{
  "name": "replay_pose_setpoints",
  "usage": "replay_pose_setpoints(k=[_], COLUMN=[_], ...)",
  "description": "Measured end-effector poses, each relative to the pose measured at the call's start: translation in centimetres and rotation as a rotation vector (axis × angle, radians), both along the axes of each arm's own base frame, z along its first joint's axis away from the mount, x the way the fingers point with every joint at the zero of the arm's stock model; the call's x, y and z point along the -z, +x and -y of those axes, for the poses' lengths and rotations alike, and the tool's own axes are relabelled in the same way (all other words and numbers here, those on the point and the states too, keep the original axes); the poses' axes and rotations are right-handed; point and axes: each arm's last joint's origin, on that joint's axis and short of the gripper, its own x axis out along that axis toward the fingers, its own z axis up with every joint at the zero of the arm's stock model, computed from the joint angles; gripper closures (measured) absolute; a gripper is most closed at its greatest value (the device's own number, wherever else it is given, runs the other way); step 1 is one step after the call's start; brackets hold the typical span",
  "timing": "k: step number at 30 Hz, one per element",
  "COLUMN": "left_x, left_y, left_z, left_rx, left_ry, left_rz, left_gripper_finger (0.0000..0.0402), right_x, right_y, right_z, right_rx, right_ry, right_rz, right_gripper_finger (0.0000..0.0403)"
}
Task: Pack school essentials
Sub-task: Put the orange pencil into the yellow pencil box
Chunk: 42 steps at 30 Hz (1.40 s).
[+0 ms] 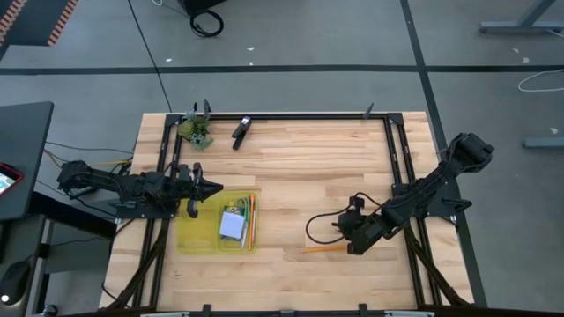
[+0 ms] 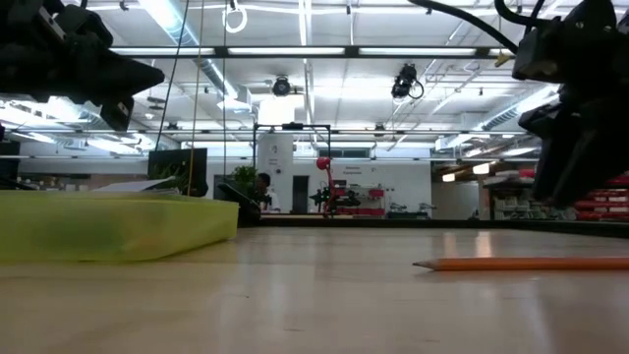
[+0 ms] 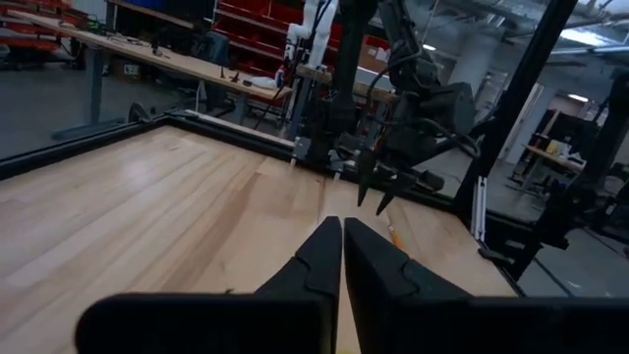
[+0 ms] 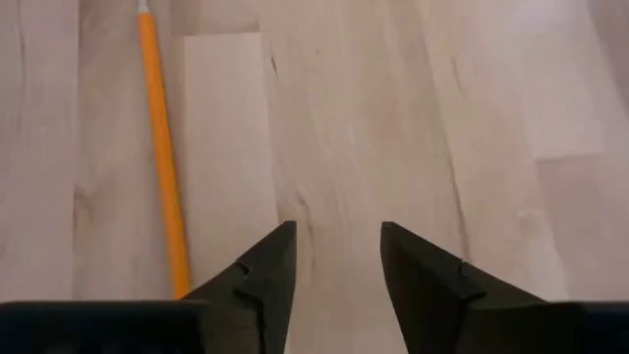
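An orange pencil (image 1: 322,250) (image 4: 162,147) (image 2: 521,264) lies flat on the wooden table, just on the near side of my right gripper. My right gripper (image 1: 339,231) (image 4: 337,228) hangs slanting down over bare wood. It is open, with the pencil outside its fingers. A yellow-green tray (image 1: 196,233) (image 2: 108,226) at the left holds a pale blue notepad (image 1: 232,226) and orange pencils (image 1: 250,220). My left gripper (image 1: 214,187) (image 3: 342,221) hovers level at the tray's far edge, shut on nothing.
A green leafy clump (image 1: 197,130) and a black oblong tool (image 1: 241,130) lie at the far left of the table. Black frame rails (image 1: 300,116) run along the table's edges. A black cable loop (image 1: 315,225) hangs by my right gripper. Bare wood lies in the middle.
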Motion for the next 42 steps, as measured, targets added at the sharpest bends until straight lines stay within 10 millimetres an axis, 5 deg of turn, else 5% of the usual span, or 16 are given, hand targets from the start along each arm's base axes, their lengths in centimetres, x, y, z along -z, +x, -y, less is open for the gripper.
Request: replay_pose_setpoints(k=[24, 42], left_x=[-0.2, 0.8], left_y=[3.1, 6.2], left_z=[-0.4, -1.5], left_rx=[-0.093, -0.156], left_ry=[0.147, 0.173], left_rz=[-0.279, -0.284], left_gripper_finger=[0.0384, 0.0379], right_x=[-0.2, -0.2], right_y=[0.7, 1.4], right_z=[1.3, 2.8], right_rx=[0.134, 0.196], right_ry=[-0.087, -0.093], right_rz=[0.081, 0.074], right_gripper_finger=[0.0251, 0.025])
